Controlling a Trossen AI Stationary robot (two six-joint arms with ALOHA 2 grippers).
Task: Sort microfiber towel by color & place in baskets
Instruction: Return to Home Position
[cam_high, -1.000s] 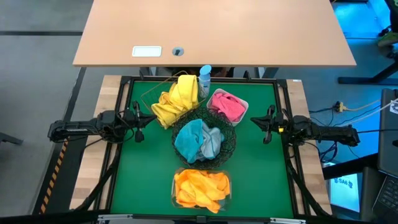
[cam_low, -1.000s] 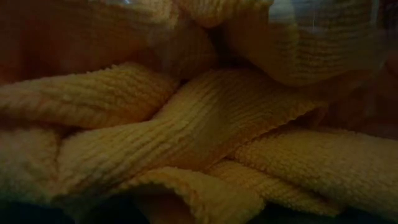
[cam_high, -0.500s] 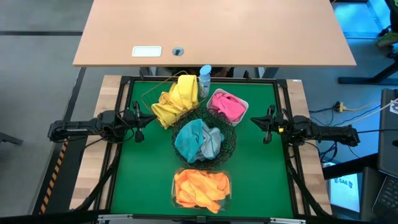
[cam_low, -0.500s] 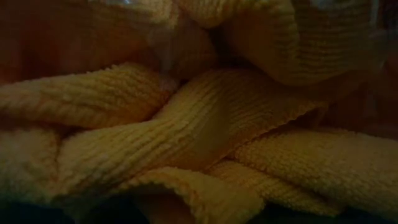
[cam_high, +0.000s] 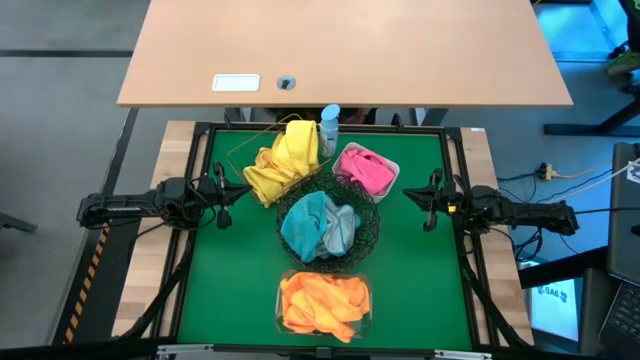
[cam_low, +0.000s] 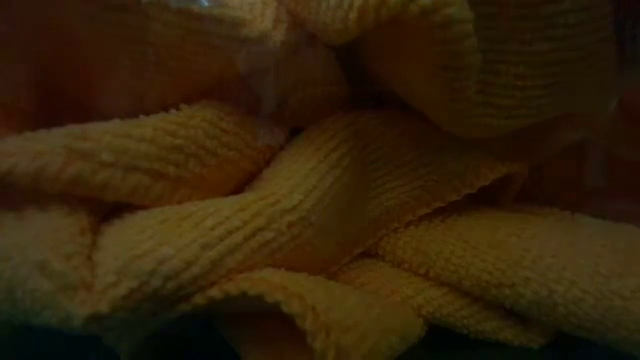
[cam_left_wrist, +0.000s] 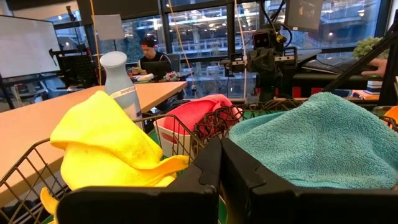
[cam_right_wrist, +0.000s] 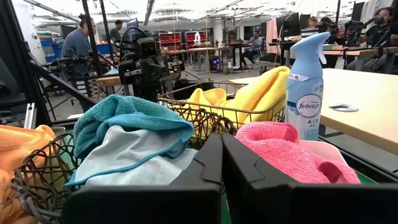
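Left fingers (cam_left_wrist: 155, 202) together, right fingers (cam_right_wrist: 155, 200) together

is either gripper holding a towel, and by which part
Nothing held: left gripper and right gripper sit at the table edges, jaws shut on nothing.

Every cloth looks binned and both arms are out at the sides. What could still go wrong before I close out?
Left end effector and right end effector rest shut at the sides. Risks: the yellow towels heap above the copper wire basket rim and might slide out; the orange towels in the clear tub fill the low view, so it cannot confirm anything; the spray bottle stands right behind the basket and could tip on a later reach.
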